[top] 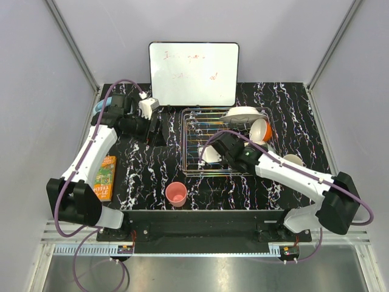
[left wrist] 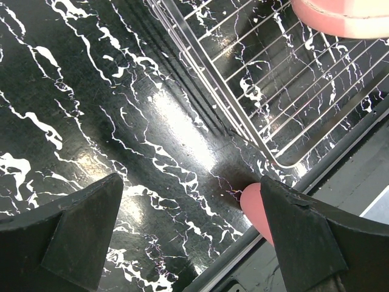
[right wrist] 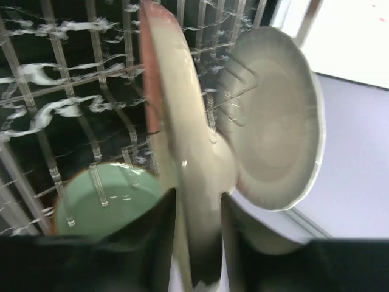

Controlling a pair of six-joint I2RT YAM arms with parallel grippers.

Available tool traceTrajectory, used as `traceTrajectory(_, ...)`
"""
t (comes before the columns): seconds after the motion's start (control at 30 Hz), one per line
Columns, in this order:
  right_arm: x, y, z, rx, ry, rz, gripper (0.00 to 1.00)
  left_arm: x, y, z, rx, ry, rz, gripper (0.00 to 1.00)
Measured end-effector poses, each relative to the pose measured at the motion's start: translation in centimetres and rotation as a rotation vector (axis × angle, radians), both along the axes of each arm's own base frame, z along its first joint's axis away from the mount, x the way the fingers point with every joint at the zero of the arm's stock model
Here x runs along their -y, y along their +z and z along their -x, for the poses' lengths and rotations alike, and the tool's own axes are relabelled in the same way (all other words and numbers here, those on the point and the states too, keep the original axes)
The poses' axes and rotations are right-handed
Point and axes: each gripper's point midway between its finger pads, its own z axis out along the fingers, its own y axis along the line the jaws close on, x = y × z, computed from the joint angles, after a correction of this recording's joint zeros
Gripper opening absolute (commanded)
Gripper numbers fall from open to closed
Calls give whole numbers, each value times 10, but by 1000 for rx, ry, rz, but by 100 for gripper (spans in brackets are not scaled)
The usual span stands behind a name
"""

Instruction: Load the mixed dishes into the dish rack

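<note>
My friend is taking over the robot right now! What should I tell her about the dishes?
Left gripper: open, empty, over the black marble table by the rack's corner.
Right gripper: fingers shut on the large pink plate, held upright among the wires of the silver wire dish rack.
Done: white plate and orange bowl with white inside sit in the rack; mint-green bowl shows behind its wires.
Left: release the pink plate, then load the small pink cup near the table's front and the pale-rimmed mug right of the rack.
</note>
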Motion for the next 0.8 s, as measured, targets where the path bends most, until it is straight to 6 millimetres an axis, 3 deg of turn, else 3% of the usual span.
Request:
traceTrajectory(0.03,0,2,-5,24,-6,8,99,-1,0,0,0,2,0,99)
traceTrajectory(0.37,0,30,-25,180,-48,13,100,-8,0,-3,8,12,-5,99)
traceTrajectory(0.63,16,44,-16,227,-63,-12,100,0,-3,-7,-11,-10,15,99)
traceTrajectory(0.8,32,52,-8,266,-84,-24,100,19,-13,-16,-56,-53,17,99)
